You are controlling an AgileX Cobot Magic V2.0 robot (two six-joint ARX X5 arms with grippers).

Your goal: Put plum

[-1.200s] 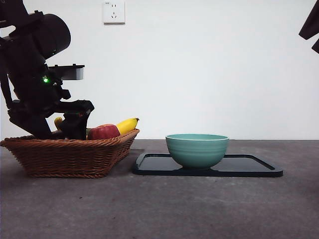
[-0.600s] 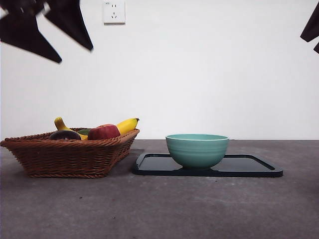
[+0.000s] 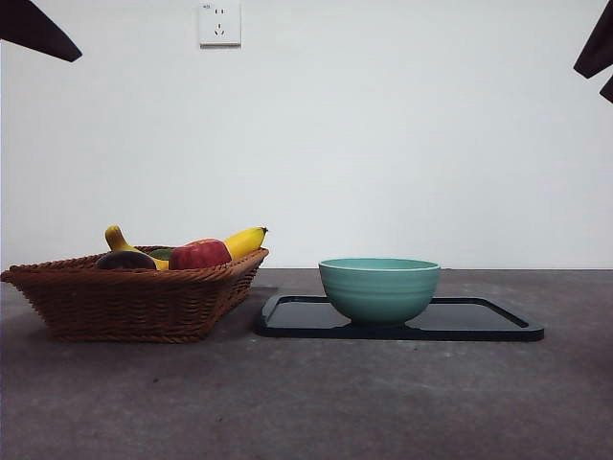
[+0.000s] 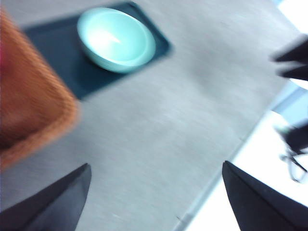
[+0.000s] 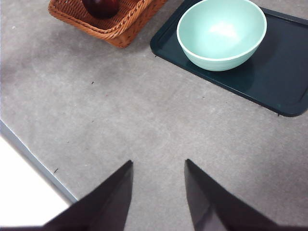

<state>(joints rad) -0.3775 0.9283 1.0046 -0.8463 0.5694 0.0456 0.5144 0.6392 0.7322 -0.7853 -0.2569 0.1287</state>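
Wicker basket [image 3: 134,302] sits at the bench's [image 3: 306,402] left end w/ the plum [image 3: 124,260] lying inside near its middle, dark and glossy, only its top showing over the rim in the front view. Just beside it, twd the basket's right: a red apple [image 3: 199,254], a banana [image 3: 244,241] poking over the right rim, and a green fruit [image 3: 161,254] barely visible btwn plum and apple. A second yellow tip [image 3: 117,239] rises behind the plum.

Right of the basket, close to it, a black tray [image 3: 479,321] carries a teal bowl [image 3: 379,287] near its middle; bowl is upright and holds nothing.

Left gripper [image 4: 156,197] hangs high over the bench, jaws spread wide, nothing btwn them; its wrist pic is blurred. In the front view it shows only as a dark tip at the top-left corner. Right gripper [image 5: 158,166] hovers over bare bench nr the front edge, well apart from basket and tray, jaws parted w/ a narrow gap, holding nothing.

White wall socket [image 3: 219,23] on the wall above the basket; tiny marking at its corner, too small to read. No other labels or writing legible.
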